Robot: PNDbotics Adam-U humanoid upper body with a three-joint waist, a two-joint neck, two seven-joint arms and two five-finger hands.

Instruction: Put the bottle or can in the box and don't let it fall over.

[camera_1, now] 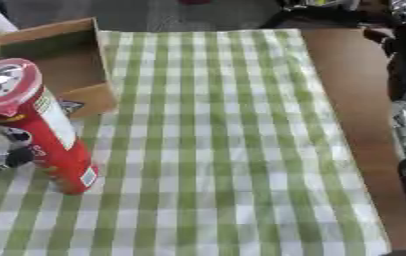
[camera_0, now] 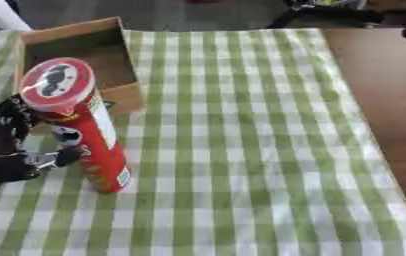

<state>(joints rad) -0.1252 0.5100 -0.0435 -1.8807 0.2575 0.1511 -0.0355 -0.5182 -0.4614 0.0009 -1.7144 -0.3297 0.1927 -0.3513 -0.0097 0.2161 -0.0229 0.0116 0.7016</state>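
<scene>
The can, a tall red crisp tube with a red lid on top, stands at the left of the frame on the green checked cloth, just below the open cardboard box in the upper left corner. It looks tilted in my view, though that may be the camera angle. My left hand is at the tube's left side with fingers curled round its lower middle, so I judge it is grasping the can. The right hand I can't find; only dark arm parts show at the right edge of the right eye view. I'd expect this tube to be light, stiff but dentable cardboard, smooth and a bit slippery, and top-heavy for its narrow base. I'd hold it around mid-height, keep it vertical, and set it flat on the box floor.
</scene>
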